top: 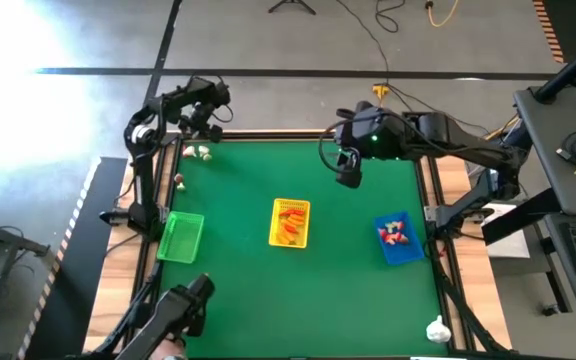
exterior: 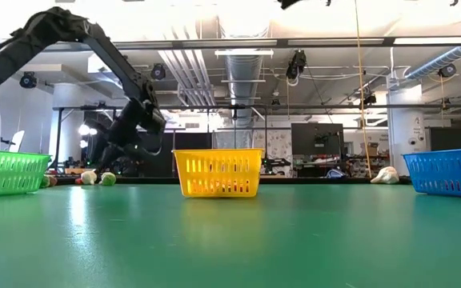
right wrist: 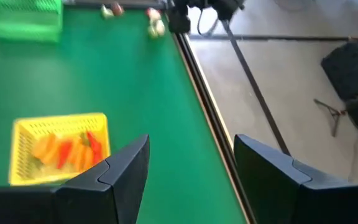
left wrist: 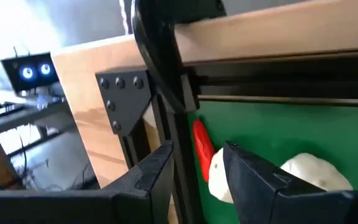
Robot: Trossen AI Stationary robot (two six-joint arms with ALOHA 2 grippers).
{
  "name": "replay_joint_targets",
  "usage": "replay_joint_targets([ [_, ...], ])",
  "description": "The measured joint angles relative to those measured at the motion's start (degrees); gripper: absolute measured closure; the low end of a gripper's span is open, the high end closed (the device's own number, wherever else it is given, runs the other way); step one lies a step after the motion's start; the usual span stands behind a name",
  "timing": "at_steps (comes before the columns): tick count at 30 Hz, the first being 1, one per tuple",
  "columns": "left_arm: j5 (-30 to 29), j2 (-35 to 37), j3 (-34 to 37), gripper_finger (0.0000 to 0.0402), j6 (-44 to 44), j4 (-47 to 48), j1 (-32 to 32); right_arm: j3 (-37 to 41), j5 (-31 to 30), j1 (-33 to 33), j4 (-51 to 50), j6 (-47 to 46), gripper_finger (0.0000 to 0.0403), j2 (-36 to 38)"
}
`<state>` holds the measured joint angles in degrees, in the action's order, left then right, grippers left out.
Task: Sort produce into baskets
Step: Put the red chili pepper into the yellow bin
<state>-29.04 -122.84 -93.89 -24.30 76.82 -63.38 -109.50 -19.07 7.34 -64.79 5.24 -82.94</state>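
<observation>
The left gripper (top: 196, 132) is held at the table's far left corner, its fingers narrowly parted and empty above a red piece (left wrist: 207, 160) and a white piece (left wrist: 312, 171). The right gripper (top: 348, 172) is held wide and empty at the far edge. Green (top: 180, 237), yellow (top: 289, 222) and blue (top: 398, 240) baskets are lined across the green table (top: 238, 180).

The bench (top: 268, 270) had a smooth, matt green top edged in pale wood. The yellow basket (exterior: 218, 172), green basket (exterior: 5, 171) and blue basket (exterior: 448, 172) looked like glossy perforated plastic.

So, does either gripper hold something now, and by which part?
Right gripper: open, nothing held. Left gripper: part open, nothing between its fingers.
</observation>
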Motion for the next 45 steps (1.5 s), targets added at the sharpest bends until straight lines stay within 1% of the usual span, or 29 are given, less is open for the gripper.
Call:
replay_joint_targets([
  [3, -0.3, -1.2, 1.7, 0.0278, -2.5, -0.4, 0.3, 1.3, 0.0, 1.7, -1.6, 0.8, 0.0177, 0.0],
  [7, 0.0, -1.4, 5.7, 0.0278, -5.2, -0.6, 0.9, 3.2, 0.1, 3.8, -2.7, 2.1, 0.0177, 0.0],
  [10, 3.5, -1.2, 8.5, 0.0278, -5.1, -0.5, 1.9, 4.3, 0.2, 5.6, -2.7, 4.7, 0.0177, 0.2],
  [13, 7.2, 0.9, 12.0, 0.0278, -4.4, -0.8, 4.7, 4.6, 0.6, 8.0, -2.3, 7.6, 0.0177, 0.3],
  [17, 7.3, 3.4, 15.3, 0.0278, -3.5, -3.3, 7.3, 4.6, 4.5, 11.9, -0.6, 9.3, 0.0177, 0.3],
  [20, 6.0, 5.4, 15.5, 0.0278, -5.5, -5.5, 6.8, 4.6, 7.9, 14.5, 1.2, 9.7, 0.0177, 0.3],
  [23, 5.4, 7.2, 14.0, 0.0278, -9.5, -6.3, 5.0, 4.6, 10.9, 16.4, 1.9, 9.6, 0.0177, 0.3],
  [26, 2.8, 9.4, 13.1, 0.0278, -17.0, -6.6, 2.6, 4.6, 13.2, 17.2, 1.0, 8.5, 0.0177, 0.2],
  [28, 2.6, 11.3, 13.3, 0.0278, -22.9, -9.2, 1.4, 4.6, 13.6, 17.2, -0.8, 7.8, 0.0177, 0.2],
  [30, 1.5, 12.7, 13.9, 0.0278, -32.2, -11.0, 1.3, 4.7, 13.7, 17.2, -2.4, 7.1, 0.0177, 0.2],
  [32, 0.2, 13.8, 15.0, 0.0278, -41.7, -10.9, 1.5, 5.0, 13.7, 17.2, -3.3, 6.1, 0.0177, 0.2],
  [33, -0.9, 14.2, 15.4, 0.0278, -44.9, -11.8, 1.5, 5.1, 13.7, 17.2, -3.5, 5.8, 0.0177, 0.2],
  [36, -3.6, 14.4, 15.6, 0.0278, -50.5, -14.3, 1.4, 5.6, 13.7, 17.2, -3.7, 5.9, 0.0177, 0.2],
  [38, -3.8, 14.4, 15.6, 0.0278, -56.9, -14.4, 1.4, 5.9, 13.6, 17.3, -3.3, 6.2, 0.0177, 0.2],
  [40, -1.7, 14.4, 15.7, 0.0278, -67.8, -12.6, 1.8, 6.5, 13.6, 17.3, -2.8, 6.3, 0.0177, 0.2],
  [42, -0.9, 14.4, 16.4, 0.0278, -75.7, -13.0, 2.9, 7.1, 13.5, 17.3, -1.7, 6.3, 0.0177, 0.2],
  [43, -1.4, 14.4, 16.7, 0.0278, -77.8, -14.2, 3.5, 7.4, 13.6, 17.4, -1.1, 6.5, 0.0177, 0.2],
  [45, -4.6, 14.2, 17.5, 0.0280, -79.0, -15.9, 4.2, 8.0, 13.6, 17.6, 0.2, 7.0, 0.0177, 0.2],
])
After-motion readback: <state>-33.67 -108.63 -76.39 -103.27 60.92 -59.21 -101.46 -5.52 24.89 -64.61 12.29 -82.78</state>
